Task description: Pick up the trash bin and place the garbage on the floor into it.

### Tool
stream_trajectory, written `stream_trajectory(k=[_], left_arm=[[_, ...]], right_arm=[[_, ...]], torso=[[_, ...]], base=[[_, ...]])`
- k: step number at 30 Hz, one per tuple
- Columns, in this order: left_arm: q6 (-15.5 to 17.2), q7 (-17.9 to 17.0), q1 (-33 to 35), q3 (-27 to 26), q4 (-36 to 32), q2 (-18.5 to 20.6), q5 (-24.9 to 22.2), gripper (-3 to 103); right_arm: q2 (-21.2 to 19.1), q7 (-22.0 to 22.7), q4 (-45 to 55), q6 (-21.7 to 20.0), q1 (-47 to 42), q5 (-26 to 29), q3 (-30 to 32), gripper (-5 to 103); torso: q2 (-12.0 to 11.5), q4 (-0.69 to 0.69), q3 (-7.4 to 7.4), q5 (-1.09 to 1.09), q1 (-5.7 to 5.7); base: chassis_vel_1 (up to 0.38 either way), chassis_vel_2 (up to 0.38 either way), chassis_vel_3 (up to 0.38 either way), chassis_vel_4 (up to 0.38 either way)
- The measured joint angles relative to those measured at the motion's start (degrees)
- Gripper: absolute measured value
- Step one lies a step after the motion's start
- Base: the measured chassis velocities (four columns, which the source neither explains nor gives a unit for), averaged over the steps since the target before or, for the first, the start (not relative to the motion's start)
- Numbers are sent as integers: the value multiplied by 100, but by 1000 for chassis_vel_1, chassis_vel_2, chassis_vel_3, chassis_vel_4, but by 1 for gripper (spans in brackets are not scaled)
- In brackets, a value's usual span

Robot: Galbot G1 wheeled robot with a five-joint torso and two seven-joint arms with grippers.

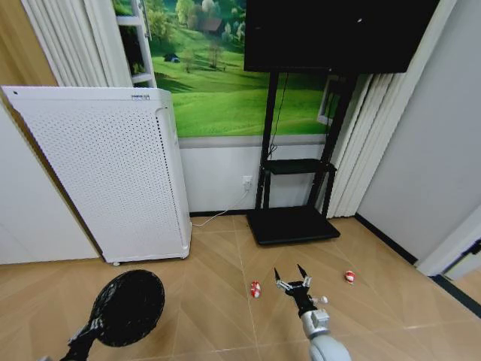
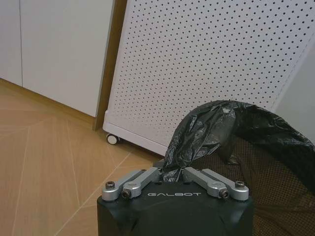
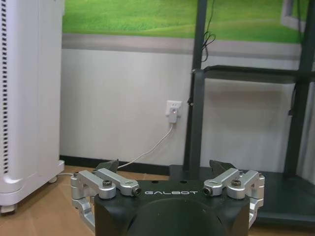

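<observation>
The trash bin (image 1: 129, 306), a black mesh basket with a black liner, hangs tilted above the floor (image 1: 210, 316) at the lower left. My left gripper (image 1: 92, 328) is shut on its rim. In the left wrist view the left gripper (image 2: 172, 172) pinches the bunched liner at the edge of the trash bin (image 2: 268, 152). My right gripper (image 1: 291, 279) is open and held low over the floor, between two red-and-white pieces of garbage, one (image 1: 255, 289) to its left and one (image 1: 349, 277) to its right. Nothing sits inside the right gripper (image 3: 165, 168), which points toward the wall.
A tall white perforated appliance (image 1: 105, 173) on casters stands against the left wall. A black TV stand (image 1: 293, 222) with a flat base sits ahead by the wall, a cable running to an outlet (image 1: 246, 182). White panels and a dark baseboard (image 1: 391, 241) close the right side.
</observation>
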Motion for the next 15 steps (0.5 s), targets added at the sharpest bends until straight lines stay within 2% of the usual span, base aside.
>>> stream_trajectory(k=[8,13,15], left_arm=[[23,-46,57,4,-122,-7,72,4],[19,-52,104,-1,-196,-69,140,4],[13,-58,129,-4,-227,-126,181,4]], right_arm=[[-381,-79,-722,123,836,307,-681,100],[-423,-135,-1416,-75,1584,780,-1248,100],[-371,-316,-1698,-382,1800,1158,-1548,100]], torso=[[0,0,1,-1,0],[0,1,1,0,0],[0,1,1,2,0]], base=[[0,0,0,0],[0,0,0,0],[0,0,0,0]])
